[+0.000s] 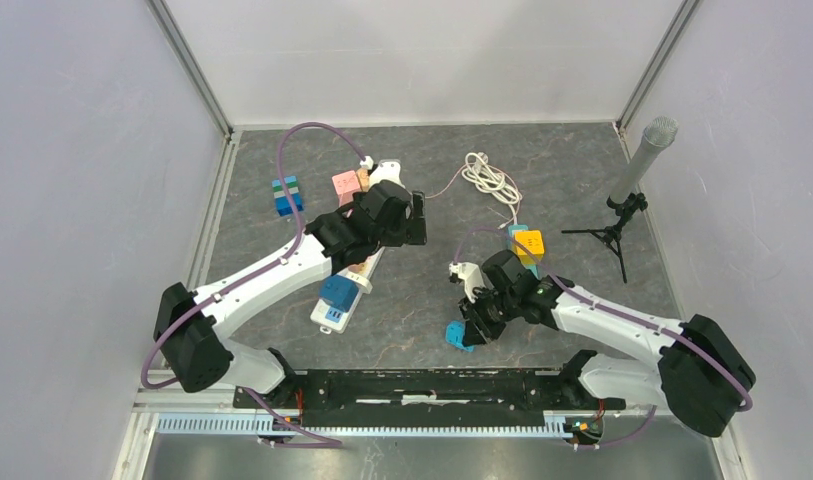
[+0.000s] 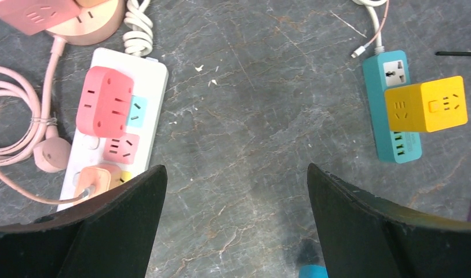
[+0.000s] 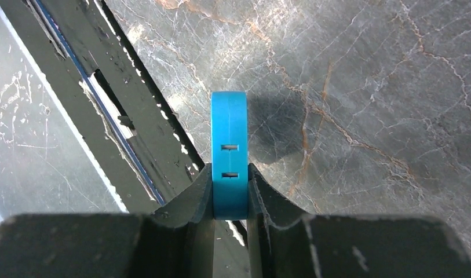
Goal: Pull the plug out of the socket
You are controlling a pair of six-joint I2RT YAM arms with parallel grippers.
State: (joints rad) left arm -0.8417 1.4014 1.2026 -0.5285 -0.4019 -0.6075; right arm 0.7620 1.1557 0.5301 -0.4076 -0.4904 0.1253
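The right pincer (image 3: pixel 229 174) is clenched on a blue plug (image 3: pixel 229 127), held free of any socket, low over the desk (image 3: pixel 366 87) near its front edge. The left pincer (image 2: pixel 236 169) hangs released beside a white power strip (image 2: pixel 154 72). The pull looks done. The next move is probably to set the plug down and let go.

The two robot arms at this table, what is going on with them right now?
The right hand is shut on a blue plug adapter, which is free of any socket, near the front edge of the table. The left hand is open and holds nothing; it hovers beside the white power strip, where a pink adapter is plugged in. A yellow cube adapter sits on the teal power strip.
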